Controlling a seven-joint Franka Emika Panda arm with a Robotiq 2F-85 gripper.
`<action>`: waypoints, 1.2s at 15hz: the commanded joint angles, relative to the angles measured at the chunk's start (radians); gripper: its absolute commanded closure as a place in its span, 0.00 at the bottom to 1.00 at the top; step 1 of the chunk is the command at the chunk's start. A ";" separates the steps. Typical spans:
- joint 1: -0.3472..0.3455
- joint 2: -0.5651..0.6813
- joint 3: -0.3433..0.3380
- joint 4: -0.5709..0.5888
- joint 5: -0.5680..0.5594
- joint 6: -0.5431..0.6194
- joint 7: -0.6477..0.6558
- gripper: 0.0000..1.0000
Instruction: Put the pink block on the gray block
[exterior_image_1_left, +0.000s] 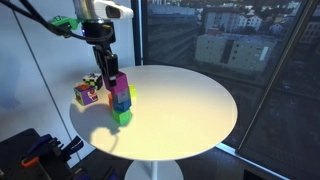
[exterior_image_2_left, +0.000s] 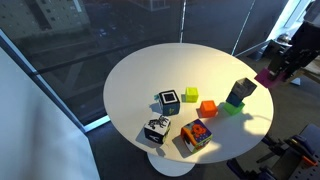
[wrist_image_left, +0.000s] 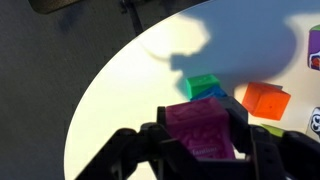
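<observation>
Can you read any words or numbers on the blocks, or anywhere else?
No words or numbers can be read.
White cube: black marks, too blurred to read.
Second white cube: black marks, too blurred to read.
Pink block: faint white lettering, too blurred to read.

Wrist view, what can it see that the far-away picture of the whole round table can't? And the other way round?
Only the wrist view shows, up close, the gripper pinching the pink block from both sides. Only the exterior view shows the whole round table. Both show the pink block, the orange block and the white tabletop.
</observation>
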 joint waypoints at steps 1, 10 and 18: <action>0.002 0.033 0.027 0.046 0.030 -0.021 0.058 0.66; 0.006 0.130 0.054 0.106 0.044 -0.009 0.139 0.66; 0.027 0.178 0.046 0.129 0.100 -0.012 0.127 0.66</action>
